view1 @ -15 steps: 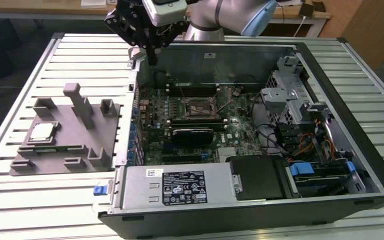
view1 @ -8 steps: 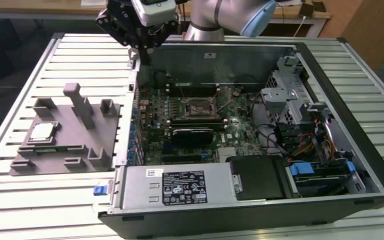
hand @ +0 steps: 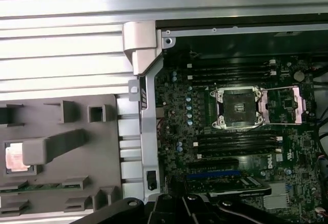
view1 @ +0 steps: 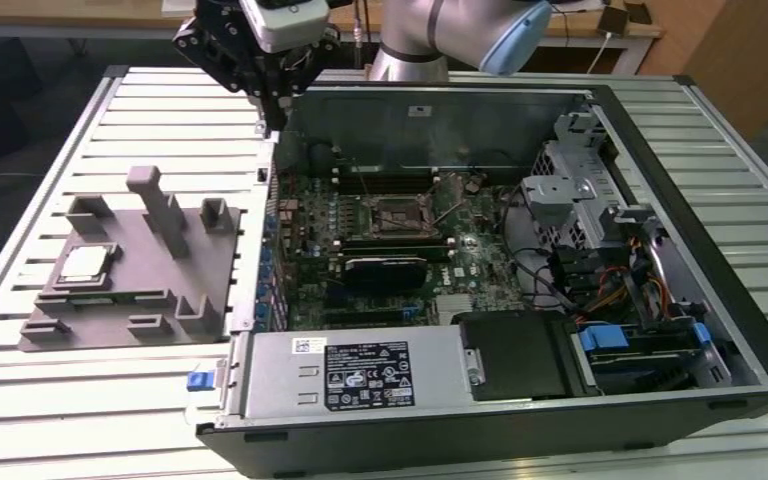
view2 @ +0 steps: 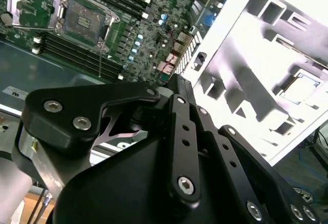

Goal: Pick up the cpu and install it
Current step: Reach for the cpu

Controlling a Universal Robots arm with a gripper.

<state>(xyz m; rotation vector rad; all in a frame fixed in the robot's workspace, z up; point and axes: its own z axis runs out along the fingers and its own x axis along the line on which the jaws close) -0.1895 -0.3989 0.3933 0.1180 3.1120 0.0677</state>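
The cpu [view1: 84, 263], a small pale silvery square, lies flat in a recess of the grey fixture [view1: 131, 300] on the exterior view's left; it also appears in both wrist views [view2: 302, 86] [hand: 15, 157]. The open motherboard socket [view1: 398, 215] sits inside the computer case, with its metal frame lifted [hand: 240, 107] [view2: 82, 20]. My gripper [view1: 275, 118] hangs above the far corner of the case's left wall, shut with nothing in it. It is well away from the cpu and from the socket.
The open computer case [view1: 704, 380] lies on a slatted metal table [view1: 37, 400]. It holds memory slots, a power supply [view1: 357, 375], a drive cage [view1: 571, 200] and cables. Upright posts [view1: 157, 205] rise from the fixture near the cpu.
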